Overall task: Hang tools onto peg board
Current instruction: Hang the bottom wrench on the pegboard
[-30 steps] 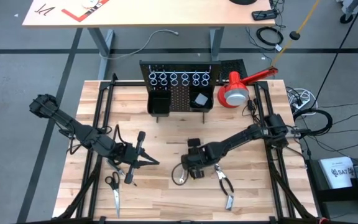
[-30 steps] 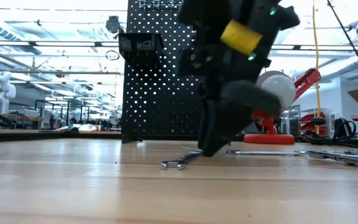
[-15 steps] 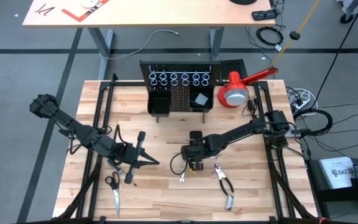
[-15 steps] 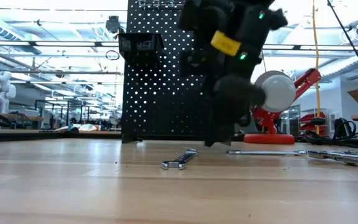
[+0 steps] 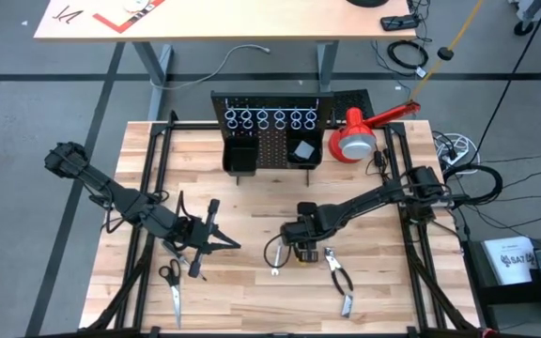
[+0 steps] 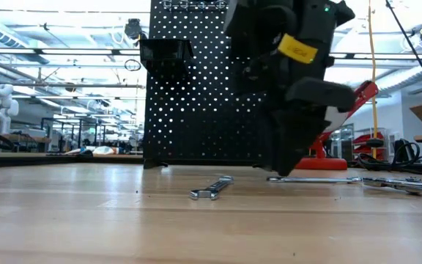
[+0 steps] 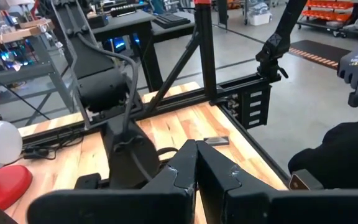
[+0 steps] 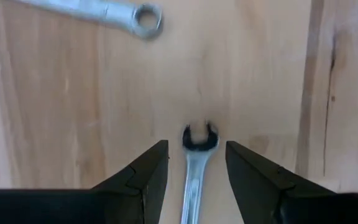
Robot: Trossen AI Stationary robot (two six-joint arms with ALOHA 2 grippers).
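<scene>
Hovering low at center of the high view, right gripper (image 5: pixel 301 253) has fingers (image 8: pixel 143 171) partly open astride a silver wrench (image 8: pixel 196 168) lying flat on the counter (image 5: pixel 252 202), nothing gripped. 2nd wrench (image 8: pixel 98 10) lies nearby. Left gripper (image 5: pixel 225 243) sits lower left, fingers shut, empty. Peg board (image 5: pixel 269 131) stands top center; scissors (image 5: pixel 172 286) lower left, pliers (image 5: pixel 339 278) lower right.

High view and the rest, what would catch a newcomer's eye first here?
The right claw, open, poised low over a silver wrench that lies between its fingers mid-table. Behind stands the black peg board with its row of silver rings, beside a red-and-white lamp. The left claw waits shut near the scissors.
</scene>
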